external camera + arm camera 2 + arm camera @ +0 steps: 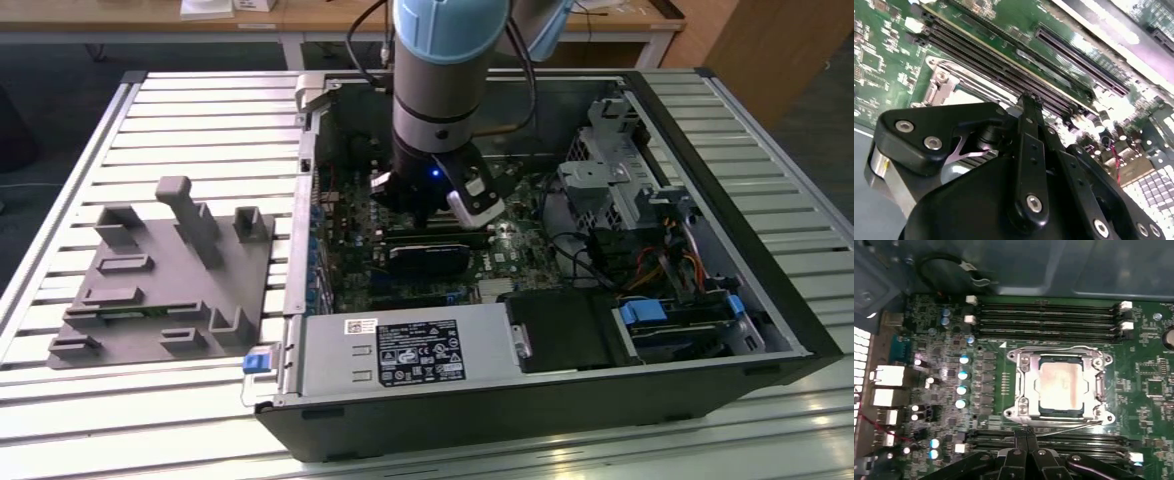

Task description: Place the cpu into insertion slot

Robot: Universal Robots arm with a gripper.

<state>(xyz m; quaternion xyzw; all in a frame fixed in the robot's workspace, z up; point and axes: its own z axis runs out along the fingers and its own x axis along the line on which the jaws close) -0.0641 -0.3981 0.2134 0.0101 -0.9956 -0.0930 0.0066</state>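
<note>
cpu (pixel 1061 386): 1, seated | insertion slot (pixel 1024 385): 1 | fingers (pixel 1026 445): together

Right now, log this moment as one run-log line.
arm: inside computer case | gripper: shut, empty, beside socket | cpu: seated in insertion slot | memory slots: empty

Cpu (pixel 1060 386): dull silver-grey metal top. Insertion slot (pixel 1024 390): shiny metal frame, on a glossy green board. Gripper (pixel 1026 452): matt black, bright screws.
</note>
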